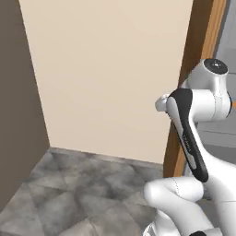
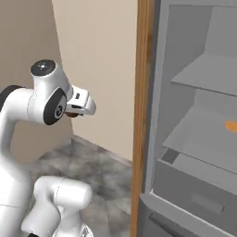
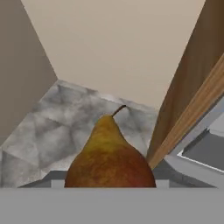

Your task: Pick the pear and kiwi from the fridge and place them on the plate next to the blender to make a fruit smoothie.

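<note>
In the left base view the white arm hid most of the tall grey fridge [image 1: 226, 133], cut off at the right edge behind a brown wooden panel [image 1: 196, 69]; a small logo on the dark forearm was too blurred to read.

In the right base view the fridge stood open, its grey shelves and wide drawer cut by the frame, with a flat orange food item [image 2: 231, 125] half cut off on one shelf. The gripper [image 2: 70, 111] was mostly hidden behind the wrist, out over the grey marbled floor [image 2: 97, 176].

In the hand view the yellow-green pear with reddish-brown blush [image 3: 110, 155] sat upright, pinched between the fingers, with one showing on each side of it
</note>
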You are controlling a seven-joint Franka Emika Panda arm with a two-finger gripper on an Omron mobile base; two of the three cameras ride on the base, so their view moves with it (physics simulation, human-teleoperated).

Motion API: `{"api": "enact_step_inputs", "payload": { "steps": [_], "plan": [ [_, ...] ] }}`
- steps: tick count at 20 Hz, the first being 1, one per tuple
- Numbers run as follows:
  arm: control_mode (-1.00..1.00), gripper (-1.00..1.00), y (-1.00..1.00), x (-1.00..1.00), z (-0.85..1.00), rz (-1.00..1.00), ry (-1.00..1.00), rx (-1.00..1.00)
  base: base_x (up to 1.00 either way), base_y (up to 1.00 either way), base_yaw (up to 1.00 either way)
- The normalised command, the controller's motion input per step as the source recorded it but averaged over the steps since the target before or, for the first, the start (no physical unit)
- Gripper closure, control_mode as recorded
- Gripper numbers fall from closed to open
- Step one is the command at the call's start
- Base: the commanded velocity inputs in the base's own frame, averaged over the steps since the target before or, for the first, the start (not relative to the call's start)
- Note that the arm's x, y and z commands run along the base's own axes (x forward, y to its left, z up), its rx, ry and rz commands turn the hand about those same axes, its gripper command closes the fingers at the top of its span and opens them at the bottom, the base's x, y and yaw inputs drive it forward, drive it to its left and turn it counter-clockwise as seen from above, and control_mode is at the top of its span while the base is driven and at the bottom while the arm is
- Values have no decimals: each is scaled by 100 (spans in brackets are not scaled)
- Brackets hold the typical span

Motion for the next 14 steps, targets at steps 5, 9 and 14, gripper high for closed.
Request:
{"api": "enact_step_inputs", "payload": {
  "steps": [5, 9, 14],
  "plan": [
    [100, 100, 0, 0, 0, 0, 0, 0, 1, 100, 69],
    [100, 100, 0, 0, 0, 0, 0, 0, 3, 100, 69],
    [100, 100, 0, 0, 0, 0, 0, 0, 15, 100, 65]
  ]
}}
